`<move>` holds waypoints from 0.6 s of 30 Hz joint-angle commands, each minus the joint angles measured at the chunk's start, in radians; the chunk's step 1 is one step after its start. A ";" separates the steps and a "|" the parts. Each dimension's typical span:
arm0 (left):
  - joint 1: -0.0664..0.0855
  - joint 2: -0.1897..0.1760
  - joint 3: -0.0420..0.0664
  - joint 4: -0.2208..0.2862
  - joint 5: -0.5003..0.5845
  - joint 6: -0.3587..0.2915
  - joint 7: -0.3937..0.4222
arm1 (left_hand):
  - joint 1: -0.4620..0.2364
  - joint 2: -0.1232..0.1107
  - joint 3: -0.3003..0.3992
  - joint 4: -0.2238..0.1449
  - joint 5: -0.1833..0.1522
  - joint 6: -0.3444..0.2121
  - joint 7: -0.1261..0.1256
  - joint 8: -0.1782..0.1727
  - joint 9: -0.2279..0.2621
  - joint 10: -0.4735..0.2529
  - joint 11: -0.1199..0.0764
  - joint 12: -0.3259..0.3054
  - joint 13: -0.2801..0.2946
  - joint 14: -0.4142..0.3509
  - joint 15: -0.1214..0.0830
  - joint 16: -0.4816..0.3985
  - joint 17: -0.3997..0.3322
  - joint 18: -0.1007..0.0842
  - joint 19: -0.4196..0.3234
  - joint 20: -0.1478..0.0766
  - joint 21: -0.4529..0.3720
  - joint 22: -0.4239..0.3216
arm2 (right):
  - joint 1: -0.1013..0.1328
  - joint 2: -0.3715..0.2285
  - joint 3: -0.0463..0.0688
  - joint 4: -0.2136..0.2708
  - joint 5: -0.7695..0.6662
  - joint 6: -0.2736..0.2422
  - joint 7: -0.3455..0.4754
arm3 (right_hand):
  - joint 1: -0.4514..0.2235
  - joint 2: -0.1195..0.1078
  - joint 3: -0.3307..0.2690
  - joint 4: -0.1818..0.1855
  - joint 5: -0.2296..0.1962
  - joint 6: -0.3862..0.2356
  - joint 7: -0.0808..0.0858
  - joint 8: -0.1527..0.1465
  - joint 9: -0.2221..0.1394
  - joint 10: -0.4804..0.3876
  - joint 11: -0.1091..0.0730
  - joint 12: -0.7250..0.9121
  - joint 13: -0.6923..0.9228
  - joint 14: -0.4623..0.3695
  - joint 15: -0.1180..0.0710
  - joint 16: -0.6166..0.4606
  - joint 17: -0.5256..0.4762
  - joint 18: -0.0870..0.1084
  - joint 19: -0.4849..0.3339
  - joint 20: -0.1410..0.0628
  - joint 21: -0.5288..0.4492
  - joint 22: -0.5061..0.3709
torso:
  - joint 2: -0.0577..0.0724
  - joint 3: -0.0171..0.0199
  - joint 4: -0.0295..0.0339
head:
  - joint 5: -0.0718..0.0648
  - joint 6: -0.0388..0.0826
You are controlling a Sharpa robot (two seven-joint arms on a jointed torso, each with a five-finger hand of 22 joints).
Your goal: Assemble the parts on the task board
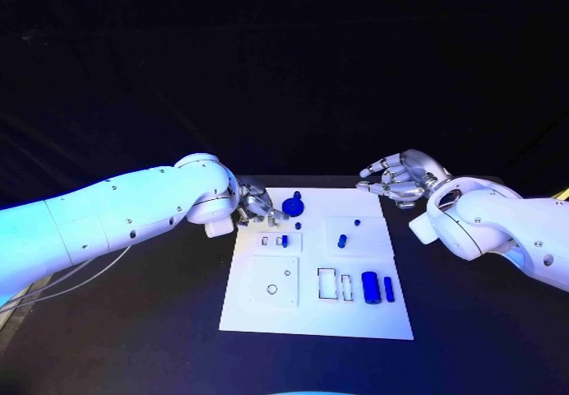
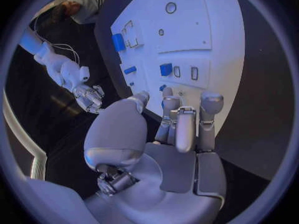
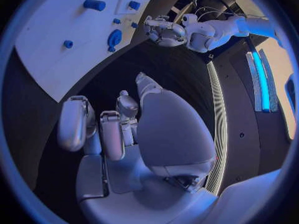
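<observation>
Hovering over the task board (image 1: 318,321)'s far-left edge, the left hand (image 1: 257,207) holds nothing, fingers loosely apart, seemingly poised beside the round blue part (image 1: 293,206). The right hand (image 1: 397,178) waits off the board's far-right corner, fingers curled, empty, above the desk (image 1: 474,329).

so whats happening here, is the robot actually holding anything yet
Not yet, as far as the views show. The left hand hovers over the far left edge of the white task board, fingers near a round blue part, with nothing in its grip. The right hand is raised off the board's far right corner, fingers curled and empty. Other blue parts, such as the cylinder near the right edge, sit untouched.
</observation>
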 commanded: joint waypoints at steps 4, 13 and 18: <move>0.004 0.034 -0.013 -0.034 -0.013 0.039 -0.008 | -0.021 -0.001 -0.065 0.004 0.006 -0.006 -0.002 0.020 0.019 0.006 -0.010 -0.012 -0.011 0.035 -0.005 0.019 0.085 -0.033 0.020 0.001 0.028 0.029 | 0.002 0.003 0.001 -0.008 -0.002 0.001 0.004 | -0.007 -0.011 0.008 0.004 0.021 -0.011 0.003 0.021 0.003 -0.028 0.001 -0.010 -0.007 0.084 -0.007 -0.014 0.178 0.010 -0.020 -0.003 -0.009 0.051 | 0.004 0.0002 0.0002 | 0.001 -0.002; 0.004 0.076 -0.029 -0.077 -0.032 0.078 -0.014 | -0.023 0.002 -0.069 0.005 0.005 -0.012 0.000 0.018 0.021 -0.001 -0.009 -0.017 -0.017 0.036 -0.004 0.020 0.087 -0.034 0.021 0.001 0.030 0.032 | 0.004 0.006 0.002 -0.014 -0.003 0.002 0.003 | -0.008 -0.011 0.009 0.004 0.021 -0.013 0.003 0.021 0.003 -0.028 0.001 -0.010 -0.007 0.083 -0.006 -0.015 0.177 0.011 -0.020 -0.002 -0.010 0.050 | 0.005 -0.0004 0.0003 | 0.000 -0.006; 0.004 0.088 -0.033 -0.086 -0.035 0.087 -0.016 | -0.021 0.004 -0.069 0.004 0.006 -0.014 0.000 0.017 0.022 -0.002 -0.008 -0.017 -0.016 0.037 -0.003 0.021 0.090 -0.034 0.021 0.002 0.031 0.033 | 0.004 0.007 0.002 -0.015 -0.003 0.002 0.002 | -0.008 -0.011 0.009 0.004 0.021 -0.014 0.003 0.021 0.003 -0.028 0.001 -0.010 -0.007 0.083 -0.006 -0.015 0.177 0.010 -0.020 -0.002 -0.009 0.051 | 0.004 -0.0011 0.0013 | -0.003 -0.007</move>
